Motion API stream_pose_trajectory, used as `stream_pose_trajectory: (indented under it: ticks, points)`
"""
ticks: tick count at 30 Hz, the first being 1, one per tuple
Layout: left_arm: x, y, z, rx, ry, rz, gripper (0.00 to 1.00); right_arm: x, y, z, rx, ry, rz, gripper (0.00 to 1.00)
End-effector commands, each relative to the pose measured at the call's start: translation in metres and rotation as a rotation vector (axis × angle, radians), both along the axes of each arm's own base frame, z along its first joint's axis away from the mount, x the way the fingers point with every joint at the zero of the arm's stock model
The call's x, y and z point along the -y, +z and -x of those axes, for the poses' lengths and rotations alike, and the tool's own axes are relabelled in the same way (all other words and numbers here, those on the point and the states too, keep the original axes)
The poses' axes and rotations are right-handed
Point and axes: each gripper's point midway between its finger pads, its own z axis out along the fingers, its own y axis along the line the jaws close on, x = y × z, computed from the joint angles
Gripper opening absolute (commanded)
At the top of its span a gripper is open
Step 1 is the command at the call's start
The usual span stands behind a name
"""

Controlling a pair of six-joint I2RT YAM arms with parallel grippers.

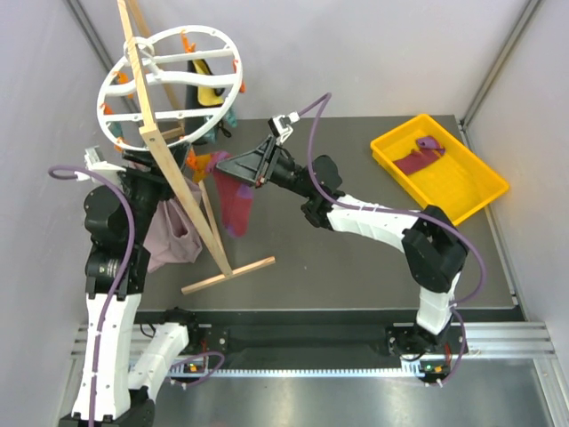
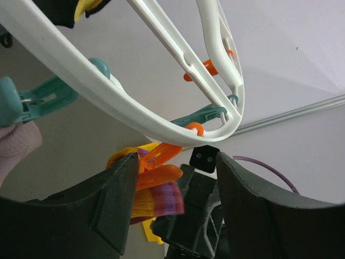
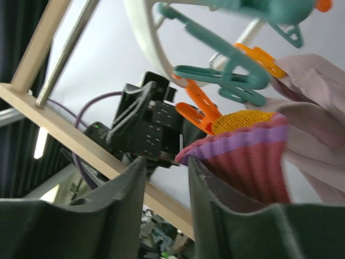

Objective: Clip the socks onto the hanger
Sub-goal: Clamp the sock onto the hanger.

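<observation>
The white wheel hanger [image 1: 169, 84] hangs from the wooden stand at the back left; its rim also shows in the left wrist view [image 2: 135, 121]. One maroon sock [image 1: 236, 203] hangs below the rim, with an orange clip [image 2: 161, 162] on its striped cuff [image 2: 159, 199]. My left gripper [image 2: 175, 162] is open, the clip and cuff beside its left finger. My right gripper [image 3: 165, 164] is open, its gap empty, and the sock [image 3: 253, 162] lies against the outside of its right finger. The same clip shows in the right wrist view [image 3: 202, 110]. The second sock [image 1: 418, 156] lies in the yellow tray [image 1: 471, 191].
The light wooden stand [image 1: 178, 178] crosses in front of my left arm, its foot [image 1: 227, 276] on the table. A pale mauve cloth [image 1: 173, 233] hangs beside the sock. A yellow-and-black garment [image 1: 209, 87] hangs at the hanger's far side. Teal clips [image 3: 226, 65] hang nearby.
</observation>
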Motion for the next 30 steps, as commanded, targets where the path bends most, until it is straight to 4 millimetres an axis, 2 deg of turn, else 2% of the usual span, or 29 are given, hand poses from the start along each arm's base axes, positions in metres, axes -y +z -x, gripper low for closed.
stream_pose_trajectory:
  ticks: [1, 2, 4, 5, 9, 11, 12, 13, 15, 16, 17, 20, 23, 26, 28, 30]
  points:
    - [-0.005, 0.001, 0.01, 0.022, 0.024, -0.046, 0.64, -0.004, 0.011, 0.014, 0.056, 0.03, -0.02, 0.39]
    - [-0.006, 0.001, 0.012, 0.022, 0.03, -0.058, 0.64, -0.007, 0.0, 0.012, 0.045, 0.026, 0.017, 0.44]
    - [-0.012, -0.003, 0.016, 0.01, 0.063, -0.101, 0.64, -0.006, -0.007, 0.012, 0.05, 0.019, 0.051, 0.53]
    - [-0.014, -0.003, 0.021, 0.016, 0.074, -0.116, 0.64, -0.006, -0.016, 0.011, 0.056, 0.011, 0.076, 0.55]
    - [-0.014, 0.006, 0.033, 0.057, 0.072, -0.195, 0.6, -0.002, -0.037, 0.006, 0.082, -0.022, 0.207, 0.57]
    - [-0.014, 0.014, 0.037, 0.088, 0.073, -0.238, 0.55, -0.002, -0.046, 0.003, 0.156, -0.06, 0.284, 0.57]
    - [-0.013, 0.016, 0.039, 0.096, 0.069, -0.252, 0.54, 0.002, -0.043, 0.003, 0.184, -0.08, 0.308, 0.57]
    - [-0.013, 0.02, 0.042, 0.112, 0.071, -0.278, 0.54, 0.002, -0.055, 0.0, 0.177, -0.094, 0.377, 0.57]
    - [-0.019, 0.025, 0.043, 0.122, 0.105, -0.298, 0.54, 0.008, -0.046, -0.002, 0.276, -0.149, 0.413, 0.56]
    - [-0.02, 0.03, 0.046, 0.137, 0.111, -0.315, 0.53, 0.01, -0.054, -0.003, 0.281, -0.153, 0.463, 0.56]
    - [-0.02, 0.032, 0.047, 0.144, 0.113, -0.321, 0.52, 0.013, -0.044, -0.004, 0.353, -0.189, 0.47, 0.56]
    - [-0.017, 0.036, 0.048, 0.167, 0.102, -0.333, 0.51, 0.019, -0.034, -0.014, 0.456, -0.261, 0.524, 0.55]
    - [-0.013, 0.036, 0.043, 0.165, 0.081, -0.326, 0.51, 0.017, -0.023, -0.025, 0.541, -0.313, 0.54, 0.59]
    - [0.008, 0.035, 0.034, 0.165, -0.033, -0.317, 0.5, 0.012, -0.016, -0.035, 0.631, -0.348, 0.546, 0.66]
    - [0.025, 0.029, 0.027, 0.149, -0.132, -0.306, 0.49, 0.012, -0.004, -0.044, 0.655, -0.377, 0.531, 0.65]
    - [0.035, 0.027, 0.022, 0.141, -0.19, -0.289, 0.48, 0.008, -0.006, -0.054, 0.66, -0.374, 0.532, 0.64]
